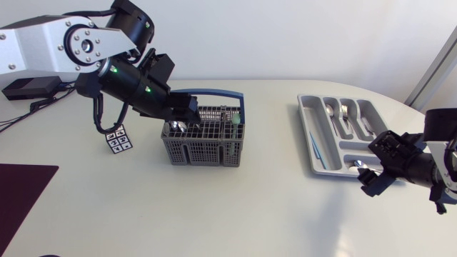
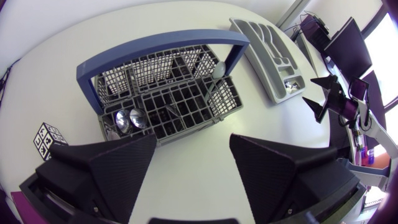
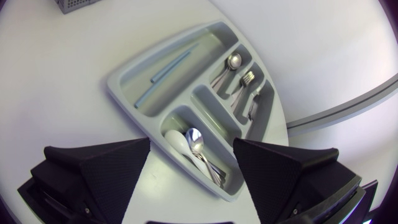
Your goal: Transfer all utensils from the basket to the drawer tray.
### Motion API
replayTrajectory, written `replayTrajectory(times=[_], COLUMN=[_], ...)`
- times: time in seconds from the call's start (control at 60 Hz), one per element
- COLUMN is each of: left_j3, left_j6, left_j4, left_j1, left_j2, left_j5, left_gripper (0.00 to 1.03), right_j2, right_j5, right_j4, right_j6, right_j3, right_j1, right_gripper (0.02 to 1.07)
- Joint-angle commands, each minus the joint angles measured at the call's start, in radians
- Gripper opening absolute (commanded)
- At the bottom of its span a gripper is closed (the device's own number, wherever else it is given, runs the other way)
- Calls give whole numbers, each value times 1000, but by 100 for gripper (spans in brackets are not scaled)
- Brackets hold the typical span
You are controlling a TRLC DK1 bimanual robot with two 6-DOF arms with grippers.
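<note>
R gripper (image 3: pixel 191 152), fingers spread wide and empty, hangs just over the drawer tray (image 3: pixel 117 84), above its end slot w/ spoons (image 3: pixel 194 142). Beyond: a fork (image 3: pixel 247 78) in a long slot and a pale blue stick (image 3: pixel 169 67), poss. a straw. L gripper (image 2: pixel 193 146), also spread and empty, is above the basket (image 2: pixel 186 124); two ladle-like spoons (image 2: pixel 127 119) stand in its corner cell.

Grey mesh basket (image 1: pixel 203 151) with blue handle (image 1: pixel 214 92), pale grey tray (image 1: pixel 308 125), black-and-white patterned cube (image 1: pixel 118 139), white table (image 1: pixel 235 214)

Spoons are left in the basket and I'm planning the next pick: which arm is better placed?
Left. The left claw hangs open above the basket and its spoons; the right claw is away over the tray.
</note>
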State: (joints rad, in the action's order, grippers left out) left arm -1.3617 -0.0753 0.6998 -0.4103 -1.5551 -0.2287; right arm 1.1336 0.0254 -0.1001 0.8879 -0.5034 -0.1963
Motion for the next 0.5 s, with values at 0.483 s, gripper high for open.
replayTrajectory(times=[0.483], left_j3=[-96], left_j6=[-152], left_j4=[50], left_j1=[-71], left_j2=[-141], left_j5=[138], left_gripper=[82], right_j2=[-26], right_j5=[-231], right_j4=[-151], right_j6=[-360], right_j3=[-121], right_j1=[460], right_gripper=[100])
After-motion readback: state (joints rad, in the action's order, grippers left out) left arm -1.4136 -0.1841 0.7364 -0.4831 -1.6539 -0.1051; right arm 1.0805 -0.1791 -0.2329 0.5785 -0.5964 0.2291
